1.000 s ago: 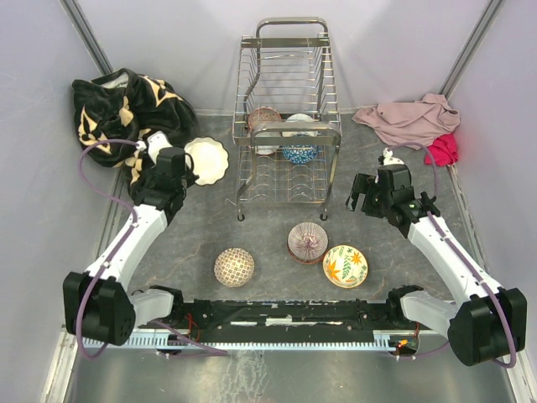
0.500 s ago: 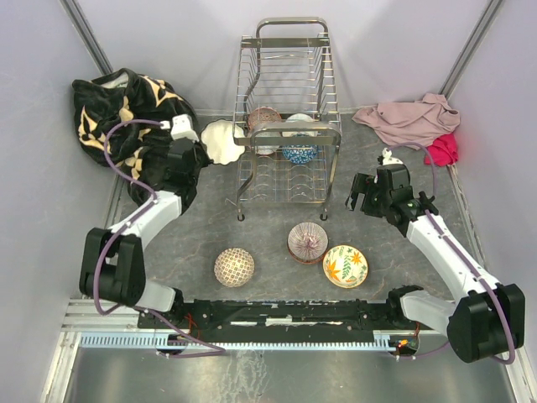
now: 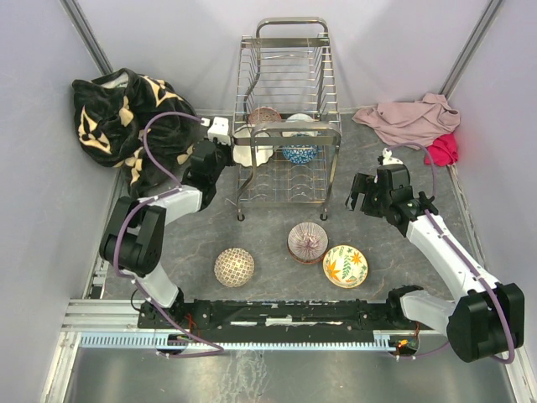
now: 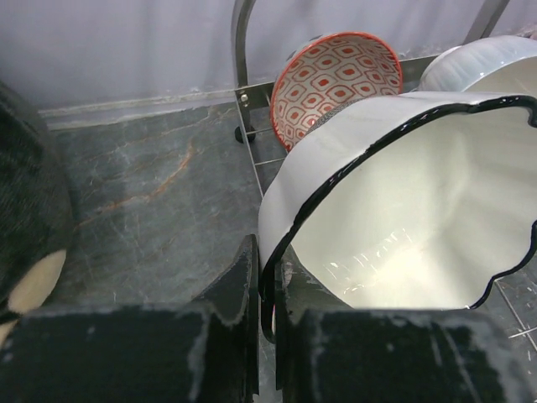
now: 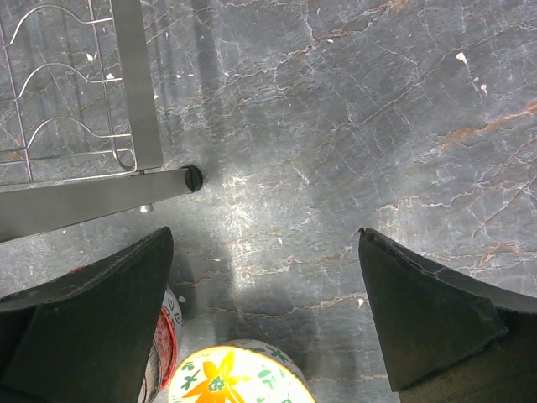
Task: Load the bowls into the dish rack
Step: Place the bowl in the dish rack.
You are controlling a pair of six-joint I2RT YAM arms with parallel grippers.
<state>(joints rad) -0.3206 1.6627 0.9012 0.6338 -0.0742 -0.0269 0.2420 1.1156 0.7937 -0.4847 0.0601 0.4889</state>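
Note:
My left gripper (image 3: 228,152) (image 4: 267,285) is shut on the black-edged rim of a white wavy bowl (image 3: 252,144) (image 4: 403,210). It holds the bowl tilted at the left side of the dish rack (image 3: 289,84), level with the lower tier. A red-patterned bowl (image 3: 265,116) (image 4: 336,71), a white bowl (image 3: 300,120) (image 4: 478,63) and a blue bowl (image 3: 299,154) stand in the rack. On the table lie a lattice-patterned bowl (image 3: 234,267), a striped bowl (image 3: 307,241) and a floral bowl (image 3: 345,265) (image 5: 235,378). My right gripper (image 3: 361,195) (image 5: 264,239) hangs open above the floor, right of the rack.
A black and cream blanket (image 3: 126,109) is heaped at the back left, close behind my left arm. A pink cloth (image 3: 411,117) and a red cloth (image 3: 445,149) lie at the back right. The rack's foot (image 5: 195,178) stands just ahead of my right fingers.
My left arm has swung the white wavy bowl rightward to the rack's lower tier. The right arm has stayed still.

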